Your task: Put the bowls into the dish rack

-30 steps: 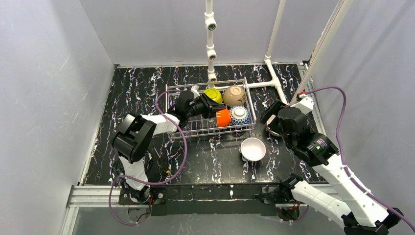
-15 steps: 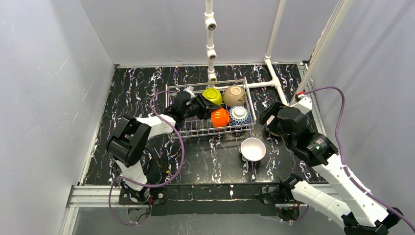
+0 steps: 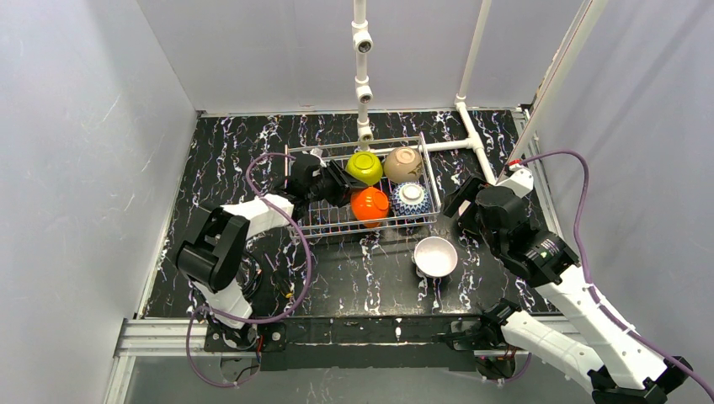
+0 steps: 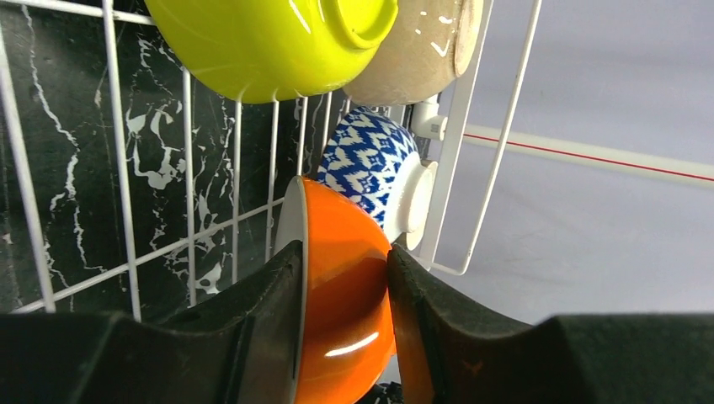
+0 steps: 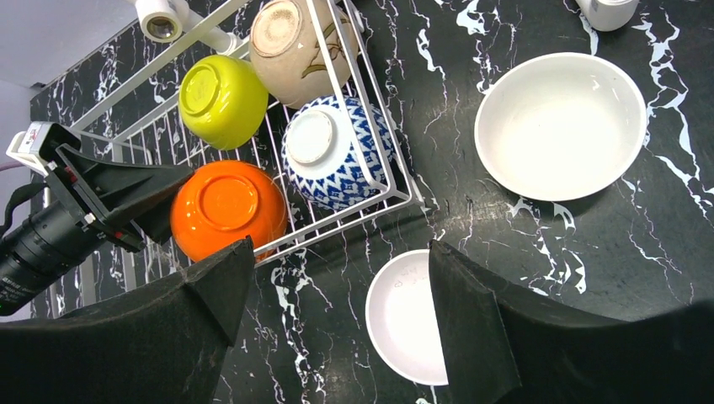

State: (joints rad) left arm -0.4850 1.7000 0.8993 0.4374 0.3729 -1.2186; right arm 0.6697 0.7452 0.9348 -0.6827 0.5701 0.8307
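Note:
The white-wire dish rack (image 3: 313, 229) holds a yellow-green bowl (image 3: 365, 167), a tan bowl (image 3: 403, 164), a blue-and-white bowl (image 3: 412, 199) and an orange bowl (image 3: 370, 205), all foot up or on edge. My left gripper (image 3: 343, 192) is inside the rack, partly open and opening around the orange bowl's wall (image 4: 345, 311). A white bowl (image 3: 435, 256) stands upright on the table in front of the rack. My right gripper (image 5: 337, 248) is open and empty above the table, with this bowl (image 5: 404, 320) between its fingertips. Another pale bowl (image 5: 560, 126) sits upright to the right.
A white pipe frame (image 3: 364, 80) stands behind the rack, with a branch (image 3: 471, 135) running along the table at the back right. Grey walls close in the left, back and right. A purple cable (image 3: 278, 278) loops beside the left arm.
My left gripper has pulled back to the left inside the rack with the orange bowl, which has turned foot up. The right arm has barely moved.

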